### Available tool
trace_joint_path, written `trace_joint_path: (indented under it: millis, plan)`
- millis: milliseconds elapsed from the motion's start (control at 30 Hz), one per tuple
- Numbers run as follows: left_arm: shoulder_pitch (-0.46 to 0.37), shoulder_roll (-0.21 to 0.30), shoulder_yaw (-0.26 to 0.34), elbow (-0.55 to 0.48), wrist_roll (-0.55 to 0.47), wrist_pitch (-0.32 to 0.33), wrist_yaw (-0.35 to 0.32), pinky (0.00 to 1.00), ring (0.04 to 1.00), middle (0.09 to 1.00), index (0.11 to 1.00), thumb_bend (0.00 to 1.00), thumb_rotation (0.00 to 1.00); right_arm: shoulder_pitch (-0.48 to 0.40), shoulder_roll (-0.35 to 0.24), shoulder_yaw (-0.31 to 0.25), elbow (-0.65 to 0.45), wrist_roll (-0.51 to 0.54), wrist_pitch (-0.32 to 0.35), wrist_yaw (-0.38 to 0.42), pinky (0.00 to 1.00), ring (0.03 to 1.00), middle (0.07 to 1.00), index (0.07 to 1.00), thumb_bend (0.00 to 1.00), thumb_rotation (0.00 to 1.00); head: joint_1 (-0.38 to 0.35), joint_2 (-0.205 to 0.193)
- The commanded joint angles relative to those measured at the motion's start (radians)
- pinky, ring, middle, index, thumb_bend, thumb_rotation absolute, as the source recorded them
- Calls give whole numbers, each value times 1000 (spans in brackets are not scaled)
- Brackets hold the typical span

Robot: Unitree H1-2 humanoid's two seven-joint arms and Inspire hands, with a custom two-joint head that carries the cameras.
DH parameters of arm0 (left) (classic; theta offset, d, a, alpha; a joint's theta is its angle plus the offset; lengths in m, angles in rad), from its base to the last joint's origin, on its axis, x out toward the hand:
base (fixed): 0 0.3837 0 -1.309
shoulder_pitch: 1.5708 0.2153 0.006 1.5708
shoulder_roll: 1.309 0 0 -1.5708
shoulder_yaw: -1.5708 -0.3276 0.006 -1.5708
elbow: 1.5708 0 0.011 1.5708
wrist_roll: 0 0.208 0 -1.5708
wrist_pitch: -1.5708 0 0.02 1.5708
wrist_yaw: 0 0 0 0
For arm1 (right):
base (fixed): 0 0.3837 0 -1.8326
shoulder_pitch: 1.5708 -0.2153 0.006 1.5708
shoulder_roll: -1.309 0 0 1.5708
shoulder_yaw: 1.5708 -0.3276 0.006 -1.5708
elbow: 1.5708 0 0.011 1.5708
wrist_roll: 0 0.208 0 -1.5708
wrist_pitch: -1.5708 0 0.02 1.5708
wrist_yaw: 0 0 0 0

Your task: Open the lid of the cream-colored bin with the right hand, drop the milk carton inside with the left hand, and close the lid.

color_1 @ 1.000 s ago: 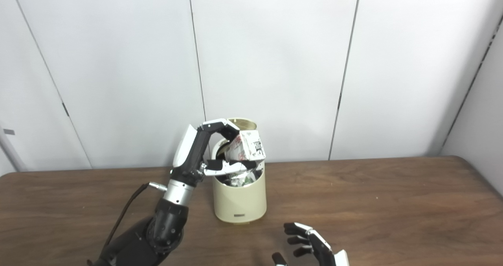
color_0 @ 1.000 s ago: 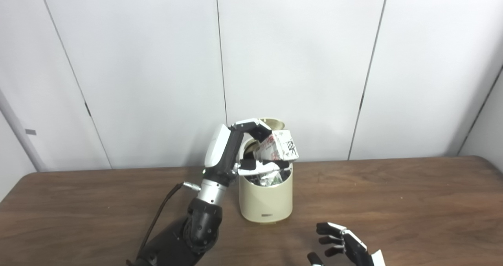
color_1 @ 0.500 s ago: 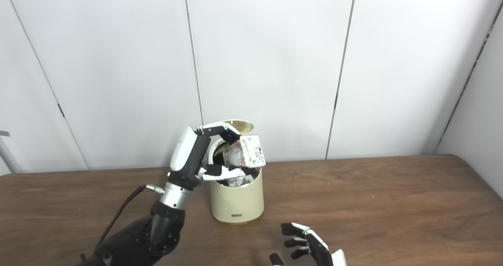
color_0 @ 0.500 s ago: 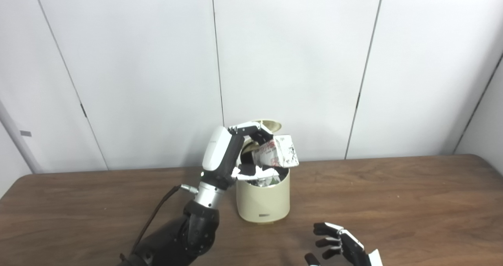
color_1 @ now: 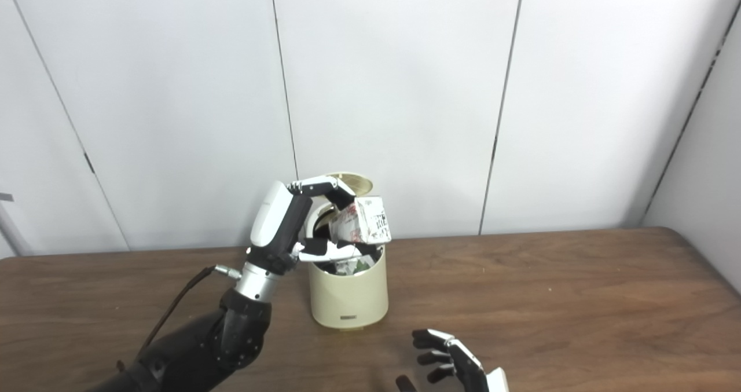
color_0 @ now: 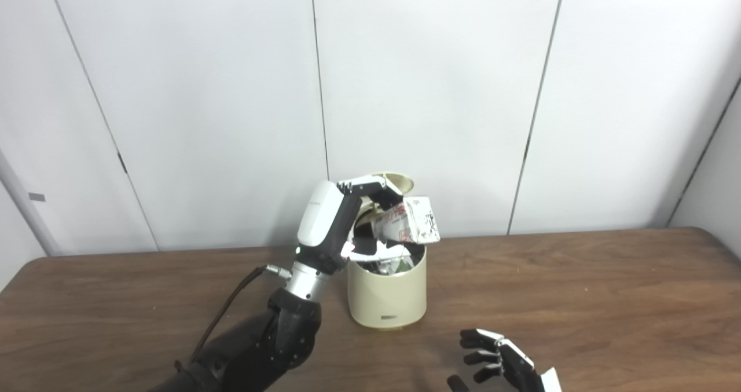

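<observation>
Left hand [color_0: 347,221] is clamped on the carton [color_0: 408,222], upper fingers [color_0: 376,187] hooked over its top, thumb pressing from below, and the carton still sits low, its underside right at the bin's [color_0: 386,290] mouth. That's hardly a change: over the last second it has stayed at about the same height, just over the trash already inside. It's tilted, printed end poking out past the right side of the rim. Not released yet, the grip is firm. So the drop looks imminent; my read is the hand only needs to let go, though the bin looks fairly full and the carton may sit high.

The lid [color_0: 399,179] stands open behind the hand, tipped back, much as before. Whether the carton is touching the rim, I can't quite tell from here.

Right hand [color_0: 502,364] waits low on the table [color_0: 579,288] near the bottom edge, well apart from the bin, fingers loosely curled and spread, holding nothing. It sits slightly lower in frame than a second ago, but the whole view has shifted too, so that's likely the camera. Closing the lid is its job next.
</observation>
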Motion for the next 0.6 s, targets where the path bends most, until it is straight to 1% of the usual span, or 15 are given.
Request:
trace_joint_path:
  millis: [0, 133, 167, 233, 333, 400, 533, 567]
  plan:
    - [-82, 18, 13, -2, 10, -20, 35, 513, 458, 502, 445, 503, 0, 29, 13, 6, 7, -2, -24, -16, 476, 616, 674, 679, 224, 110, -1, 0]
    - [-91, 20, 10, 6, 10, -20, 32, 501, 448, 509, 445, 502, 0, 30, 13, 7, 7, -8, -23, -21, 482, 617, 675, 679, 222, 126, -5, -1]
    - [-93, 19, 10, 9, 9, -20, 32, 503, 445, 511, 446, 502, 0, 31, 12, 7, 6, -10, -24, -22, 453, 594, 670, 678, 223, 128, -5, -1]
    - [-97, 19, 10, 15, 9, -20, 31, 507, 444, 511, 447, 502, 0, 32, 12, 8, 4, -9, -23, -23, 448, 589, 668, 676, 223, 130, -5, -1]
    - [-98, 18, 16, 20, 2, -20, 17, 502, 448, 511, 443, 502, 0, 37, 13, 9, -3, -8, -18, -21, 474, 608, 672, 678, 227, 127, -8, 2]
    - [-97, 18, 18, 22, 1, -20, 15, 503, 450, 510, 442, 502, 0, 39, 12, 10, -6, -9, -20, -21, 459, 598, 665, 677, 228, 101, -9, 5]
    - [-94, 17, 14, 28, 4, -20, 25, 501, 447, 511, 442, 502, 0, 46, 14, 11, -14, -7, -18, -20, 431, 576, 660, 681, 231, 96, -12, 11]
    - [-94, 17, 12, 28, 6, -20, 28, 498, 449, 509, 441, 502, 0, 48, 14, 12, -17, -8, -18, -20, 461, 596, 666, 680, 231, 77, -12, 11]
